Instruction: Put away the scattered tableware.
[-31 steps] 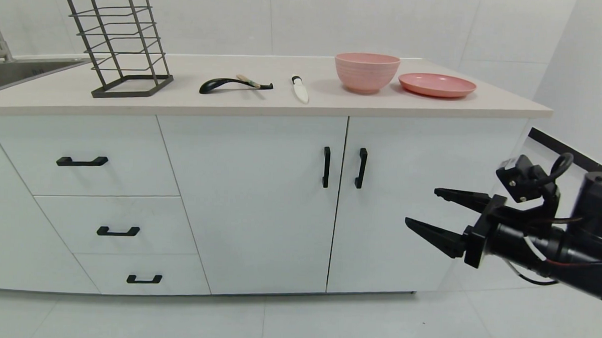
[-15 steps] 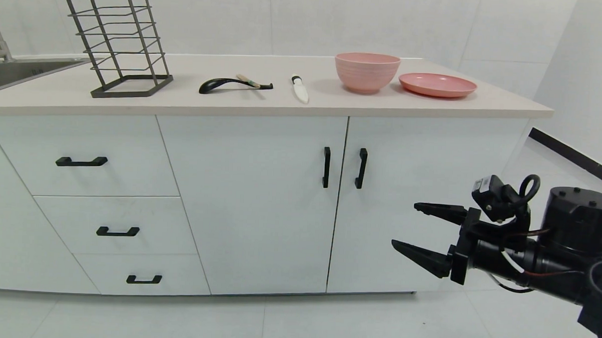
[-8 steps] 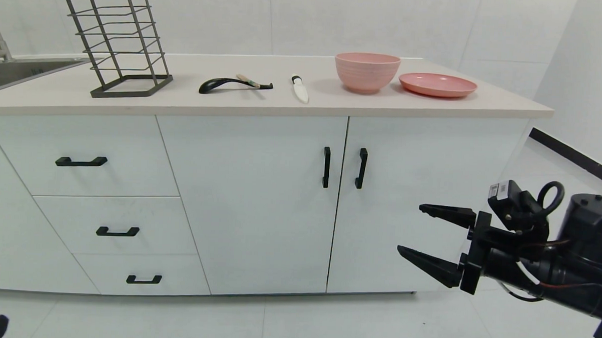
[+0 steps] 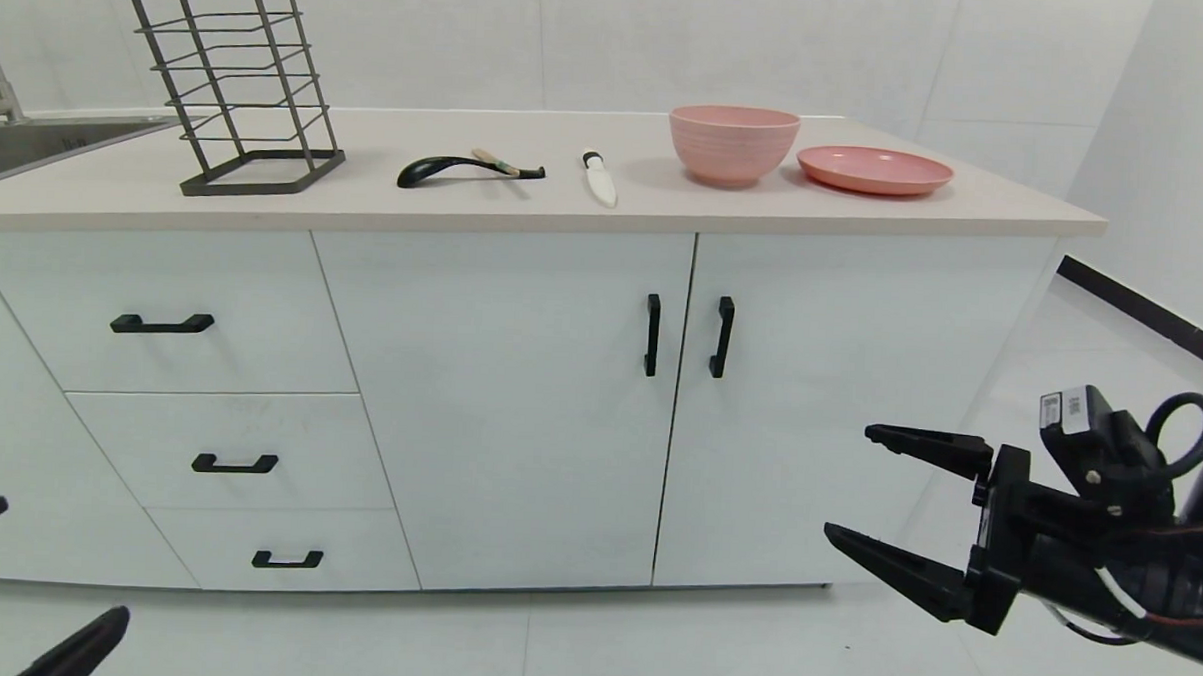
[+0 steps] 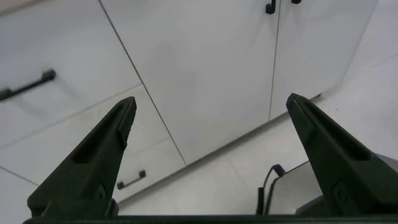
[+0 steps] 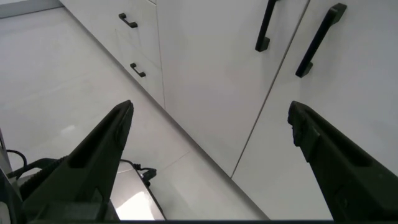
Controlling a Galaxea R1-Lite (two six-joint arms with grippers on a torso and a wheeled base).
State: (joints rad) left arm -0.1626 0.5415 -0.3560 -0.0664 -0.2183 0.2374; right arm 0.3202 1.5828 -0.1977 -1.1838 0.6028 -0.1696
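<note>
Both the right pincer and left pincer hang spread apart, empty (nothing gripped yet), with bowl, plate, knife and spoon well above and beyond them on the counter, so I'd lift clear of its edge before reaching in.

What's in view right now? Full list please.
counter: 1, beige, over white cabinets
rack: 1, black wire, counter left
spoon: 1, black, right of rack
utensil: 1, tan, by spoon's handle
knife: 1, white, between spoon and bowl
bowl: 1, pink, counter right
plate: 1, pink, right of bowl
sink: 1, steel, far left
drawers: 3, white, black handles, below rack
doors: 2, white, black handles, centre
left gripper: open, low, near drawers
right gripper: open, low, before right door
</note>
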